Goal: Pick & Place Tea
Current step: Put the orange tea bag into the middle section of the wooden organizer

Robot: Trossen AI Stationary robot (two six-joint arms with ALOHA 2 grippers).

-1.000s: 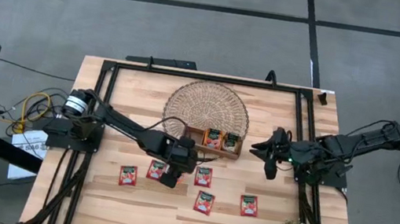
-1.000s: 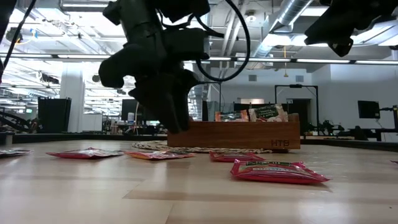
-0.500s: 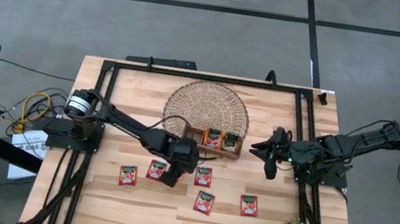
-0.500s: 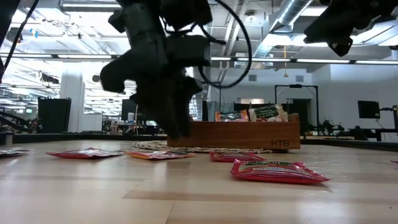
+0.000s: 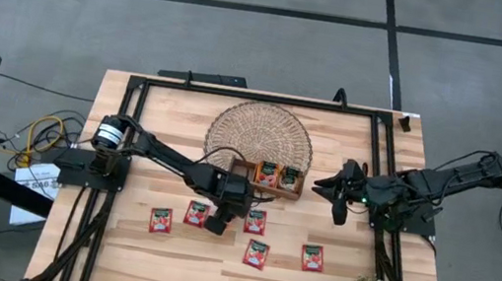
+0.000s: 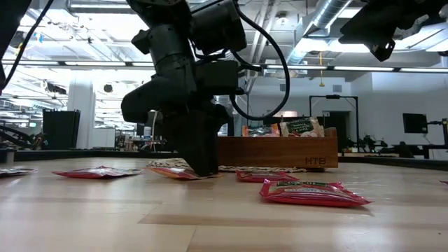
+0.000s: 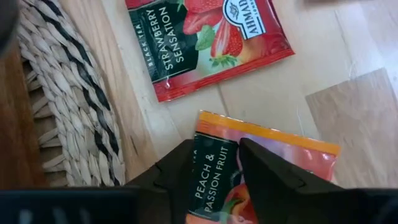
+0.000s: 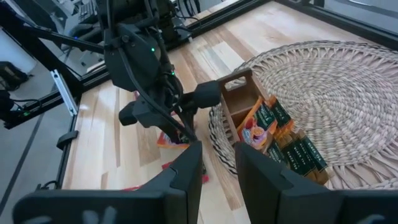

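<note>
We have the left claw [image 7: 214, 163] closing on one edge of the peach tea sachet [image 7: 264, 171] flat on the counter [image 5: 136, 243], beside the wicker mat [image 5: 261, 134]. We confirm the pinch, then lift straight. The right claw [image 5: 337, 195] idles, part-open and empty.

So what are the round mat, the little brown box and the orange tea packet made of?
The round woven mat looks like plaited straw or seagrass: pale braided rings, matte. The small brown box seems to be wood, smooth, with letters stamped on its side. The orange peach tea sachet between the left gripper's fingers looks like glossy printed foil or coated paper; which one, I can't tell.
</note>
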